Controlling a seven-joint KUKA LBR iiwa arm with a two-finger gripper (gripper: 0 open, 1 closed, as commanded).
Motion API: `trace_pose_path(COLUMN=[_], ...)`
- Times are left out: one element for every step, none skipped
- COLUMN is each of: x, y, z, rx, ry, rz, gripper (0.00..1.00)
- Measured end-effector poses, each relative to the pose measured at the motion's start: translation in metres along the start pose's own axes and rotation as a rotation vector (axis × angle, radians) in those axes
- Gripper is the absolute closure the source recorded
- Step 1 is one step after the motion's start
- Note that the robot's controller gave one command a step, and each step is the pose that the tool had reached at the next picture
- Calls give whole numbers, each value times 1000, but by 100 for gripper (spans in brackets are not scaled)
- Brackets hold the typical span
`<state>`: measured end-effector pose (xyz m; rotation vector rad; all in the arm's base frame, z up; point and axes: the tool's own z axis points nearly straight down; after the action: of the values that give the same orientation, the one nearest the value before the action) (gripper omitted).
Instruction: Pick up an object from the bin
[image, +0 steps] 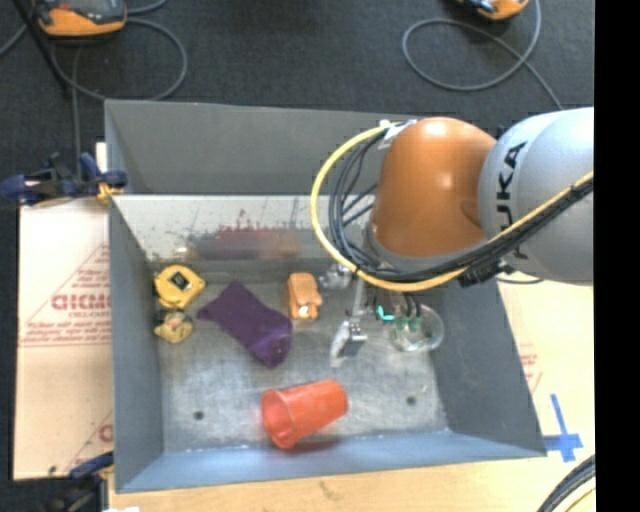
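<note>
Camera view shows your gripper (368, 335), apart or together you cannot tell, toward 3 o'clock of the bin (250, 150) floor, with the red cup (304, 415) on its side at its 7 o'clock, likely light, thin-walled and slippery, so pinch one wall at the rim.

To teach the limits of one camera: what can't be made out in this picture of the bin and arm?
Camera view:
1. Gripper: largely hidden under the arm's orange cover and cables.
2. Clear round thing at the right of the bin: partly covered by the arm; kind unclear.
3. Yellow things at the left: too small to identify.
4. Small orange thing beside the purple cloth: too small to identify.
</note>
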<state>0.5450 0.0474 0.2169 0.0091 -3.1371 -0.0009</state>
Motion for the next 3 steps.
trace_pose_path(x=[-1, 10, 9], y=[0, 20, 38], z=[-4, 46, 61], rx=[0, -1, 0], ry=[-6, -14, -1], rz=[1, 61, 89], gripper=[0, 0, 0])
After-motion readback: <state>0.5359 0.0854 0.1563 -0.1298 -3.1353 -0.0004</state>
